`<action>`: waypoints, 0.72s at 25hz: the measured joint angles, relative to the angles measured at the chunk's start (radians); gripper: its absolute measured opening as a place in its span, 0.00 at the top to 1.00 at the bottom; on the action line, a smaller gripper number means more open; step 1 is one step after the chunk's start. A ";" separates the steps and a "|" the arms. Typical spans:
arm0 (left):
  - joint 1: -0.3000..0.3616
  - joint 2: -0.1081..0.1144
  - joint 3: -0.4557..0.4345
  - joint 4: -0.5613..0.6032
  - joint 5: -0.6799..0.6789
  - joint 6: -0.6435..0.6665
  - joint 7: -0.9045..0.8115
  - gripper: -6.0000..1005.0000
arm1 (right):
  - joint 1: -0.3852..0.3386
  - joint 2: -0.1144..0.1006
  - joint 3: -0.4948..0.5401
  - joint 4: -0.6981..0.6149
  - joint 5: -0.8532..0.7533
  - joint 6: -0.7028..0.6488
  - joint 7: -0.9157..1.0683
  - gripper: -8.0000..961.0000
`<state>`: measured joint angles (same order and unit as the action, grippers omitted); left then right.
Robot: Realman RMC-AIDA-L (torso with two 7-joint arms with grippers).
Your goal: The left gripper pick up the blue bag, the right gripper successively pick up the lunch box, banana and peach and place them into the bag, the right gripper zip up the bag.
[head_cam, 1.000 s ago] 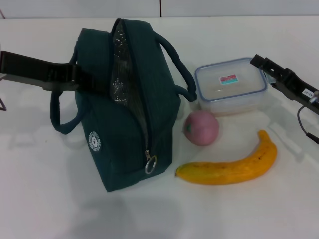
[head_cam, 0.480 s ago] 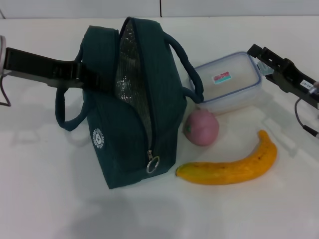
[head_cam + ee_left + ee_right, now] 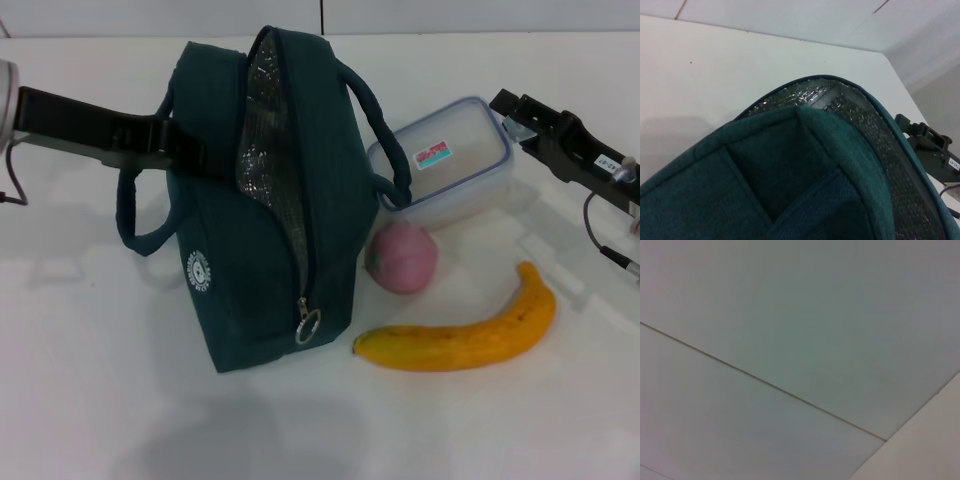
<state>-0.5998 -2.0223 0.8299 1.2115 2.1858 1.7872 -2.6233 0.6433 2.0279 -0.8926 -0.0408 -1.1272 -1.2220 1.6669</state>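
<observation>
Head view shows the blue bag [image 3: 270, 200] standing on the white table [image 3: 100, 400], with its long side running from the far edge toward the robot and its zipper open on top (silver lining peeks out). The left gripper [image 3: 185, 152] holds the bag at its left side by the edge of its opening. The right gripper [image 3: 510, 110] is closing on the lunch box [image 3: 440, 165], which is tipped up and leaning against the bag's right side. The peach [image 3: 402, 258] sits just beside the bag. The banana [image 3: 460, 335] lies near it, long side going left to right, tip pointing up-right.
</observation>
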 joint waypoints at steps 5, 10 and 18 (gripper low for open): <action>-0.003 0.005 0.029 -0.001 0.000 0.001 0.000 0.96 | 0.008 0.000 0.000 0.012 -0.002 0.012 0.006 0.41; -0.003 0.008 0.033 -0.001 0.000 0.001 0.000 0.96 | 0.021 0.000 0.000 0.024 -0.002 0.014 0.009 0.62; -0.003 0.009 0.034 -0.001 0.000 0.002 0.009 0.96 | 0.022 0.000 -0.014 0.027 -0.004 -0.004 0.008 0.72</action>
<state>-0.6029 -2.0131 0.8637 1.2102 2.1859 1.7890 -2.6145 0.6651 2.0279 -0.9064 -0.0133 -1.1307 -1.2264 1.6748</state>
